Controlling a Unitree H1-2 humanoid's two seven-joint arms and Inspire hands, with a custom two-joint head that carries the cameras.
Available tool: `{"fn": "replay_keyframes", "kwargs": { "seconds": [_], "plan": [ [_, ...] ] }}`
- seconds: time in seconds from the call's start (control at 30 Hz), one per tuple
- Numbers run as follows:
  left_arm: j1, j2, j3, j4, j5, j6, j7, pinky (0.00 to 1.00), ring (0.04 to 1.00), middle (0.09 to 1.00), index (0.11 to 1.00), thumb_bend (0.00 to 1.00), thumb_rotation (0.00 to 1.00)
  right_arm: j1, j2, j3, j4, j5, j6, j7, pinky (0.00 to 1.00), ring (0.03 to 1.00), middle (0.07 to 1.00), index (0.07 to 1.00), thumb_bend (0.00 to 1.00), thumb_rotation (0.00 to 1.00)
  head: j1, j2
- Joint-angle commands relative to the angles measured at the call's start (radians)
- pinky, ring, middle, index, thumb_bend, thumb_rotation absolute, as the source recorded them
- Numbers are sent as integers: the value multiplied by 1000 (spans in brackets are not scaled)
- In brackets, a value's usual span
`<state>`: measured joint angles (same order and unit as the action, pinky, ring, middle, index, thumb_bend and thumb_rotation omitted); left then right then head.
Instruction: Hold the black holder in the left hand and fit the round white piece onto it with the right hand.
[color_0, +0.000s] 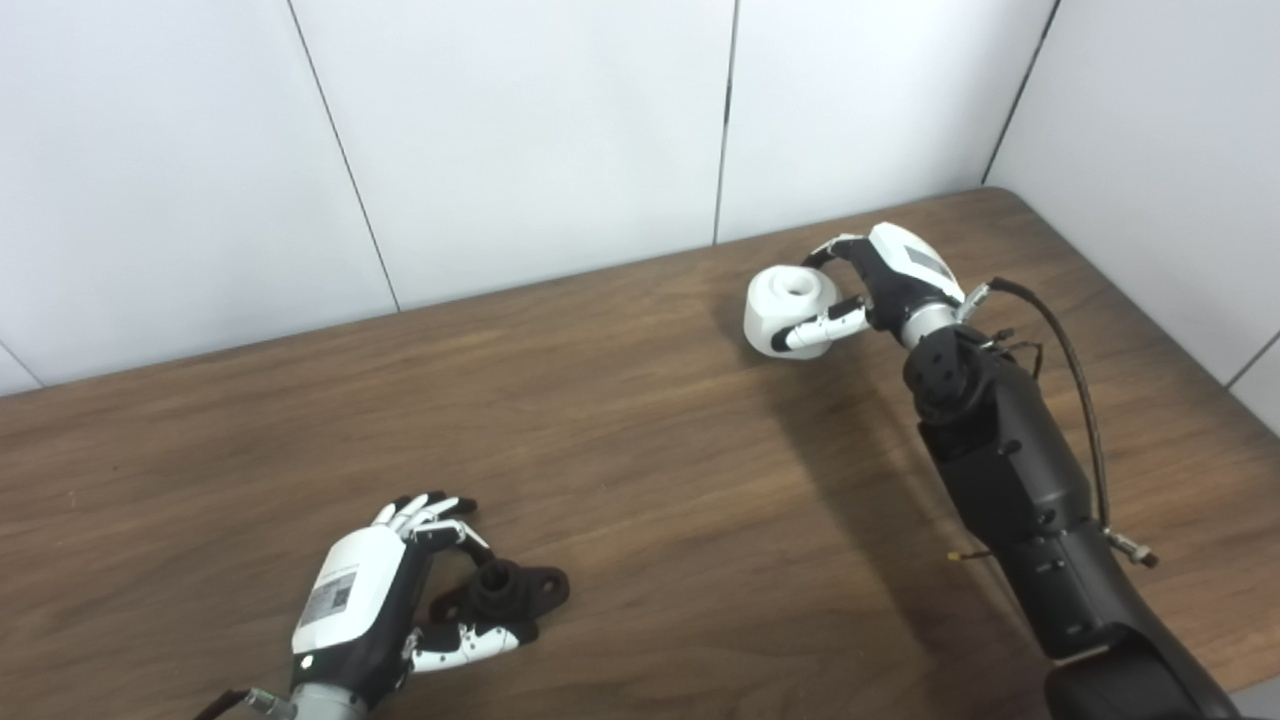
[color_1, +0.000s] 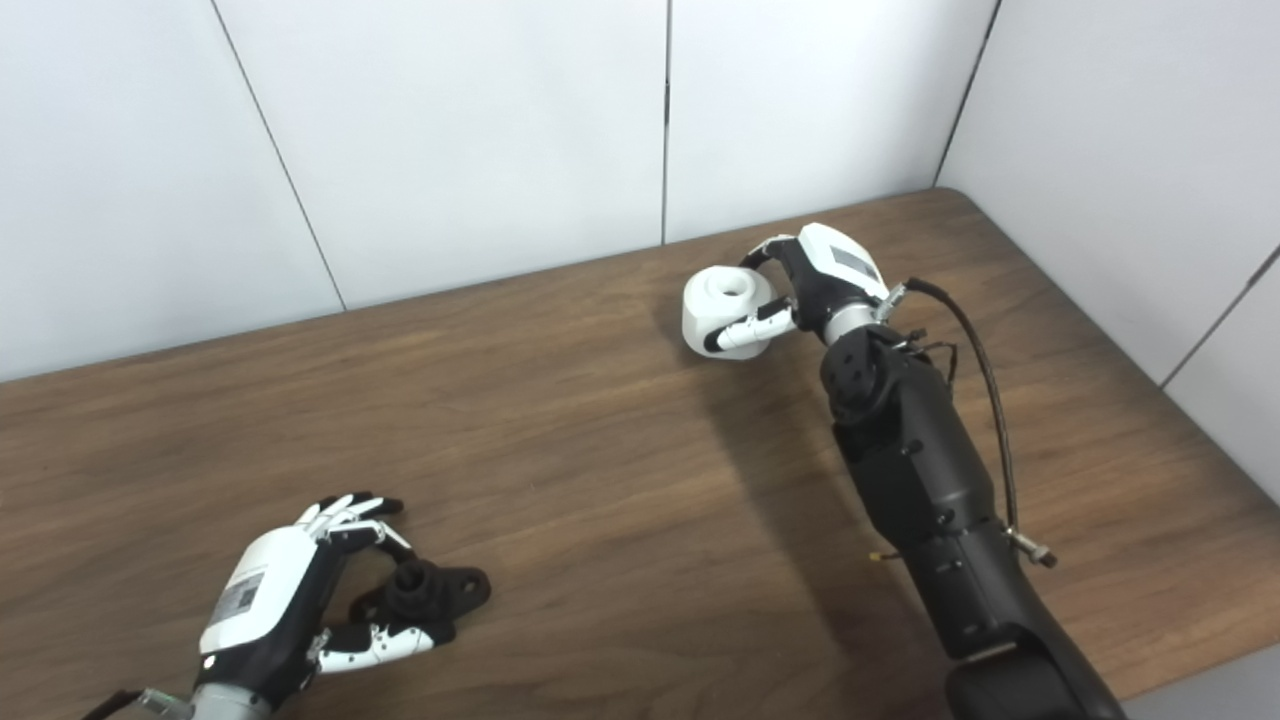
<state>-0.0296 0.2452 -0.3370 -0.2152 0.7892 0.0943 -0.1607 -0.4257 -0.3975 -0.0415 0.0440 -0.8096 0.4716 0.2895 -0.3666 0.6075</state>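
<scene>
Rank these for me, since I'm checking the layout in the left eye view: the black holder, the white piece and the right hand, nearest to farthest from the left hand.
1. Black holder: right beside the left hand, between its fingers and thumb, at the table's near left.
2. White piece: far across the table, toward the back right.
3. Right hand: just beyond the white piece, wrapped around its right side.

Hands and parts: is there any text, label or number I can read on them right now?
Nothing legible.
Left hand: a grey label with a square code-like mark on its back, too small and blurred to read.
Right hand: a grey patch on its back, no readable characters.
White piece: no marking visible.
Black holder: no marking visible.
Table and wall: no text.
</scene>
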Motion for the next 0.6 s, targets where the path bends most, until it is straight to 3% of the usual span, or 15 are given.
{"fn": "replay_keyframes", "kwargs": {
  "seconds": [0.0,0.2,0.37,0.4,0.43,0.57],
  "plan": [
    [-3,27,10,26,34,17,-5,968,919,846,485,521,49,-44,-25,-4,-13,1,-3,-29,811,949,900,701,871,341,-1,1],
    [-2,24,11,21,34,21,-6,967,919,846,485,521,49,-45,-29,0,-16,6,-3,-34,809,943,890,679,850,321,0,2],
    [0,21,11,22,35,17,4,966,916,844,485,521,49,-37,-28,-7,-17,60,-19,-86,776,921,870,602,843,242,2,3],
    [0,21,10,24,36,15,7,964,915,843,485,521,49,-35,-29,-8,-18,71,-18,-91,792,923,867,537,655,188,4,3],
    [0,21,9,25,39,15,8,963,914,842,485,521,49,-34,-28,-10,-18,83,-19,-100,798,924,867,514,592,169,5,3],
    [-2,19,10,27,37,20,7,964,916,845,485,521,50,-27,-25,-14,-11,126,-39,-150,848,911,831,485,528,142,9,4]
  ]
}}
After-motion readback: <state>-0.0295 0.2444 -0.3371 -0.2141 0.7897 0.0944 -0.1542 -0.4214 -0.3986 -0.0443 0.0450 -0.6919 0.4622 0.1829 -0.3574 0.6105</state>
